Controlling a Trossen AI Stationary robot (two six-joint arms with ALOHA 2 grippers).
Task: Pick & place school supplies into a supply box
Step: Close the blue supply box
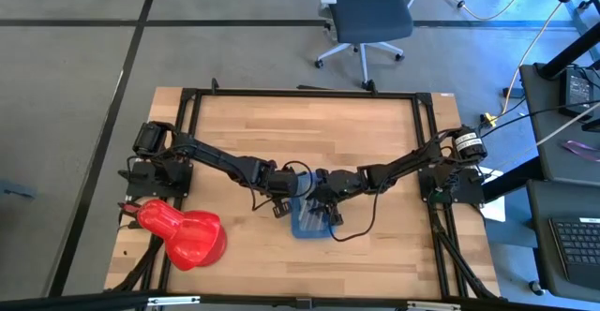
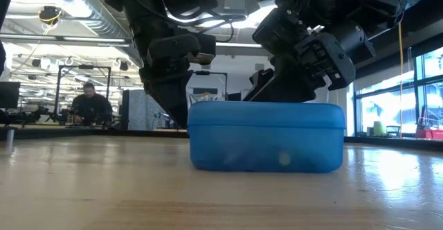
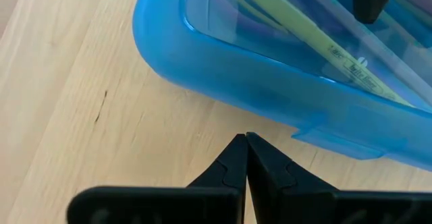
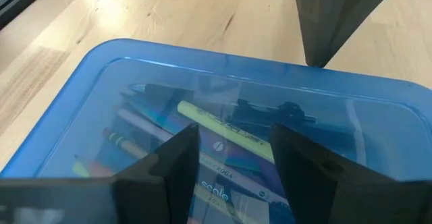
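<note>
My 2 arms meet over the blue box near the middle of the table, so the air right above it is crowded. My right gripper hangs just over the closed clear lid with its fingers spread, and my left gripper sits low beside the box wall, fingers pressed together, blocking that side. The pens lie sealed under the lid, out of reach. A big red blob fills the near left corner. The far half of the table is bare wood, and so is the near right part, apart from a cable trailing beside the box.
</note>
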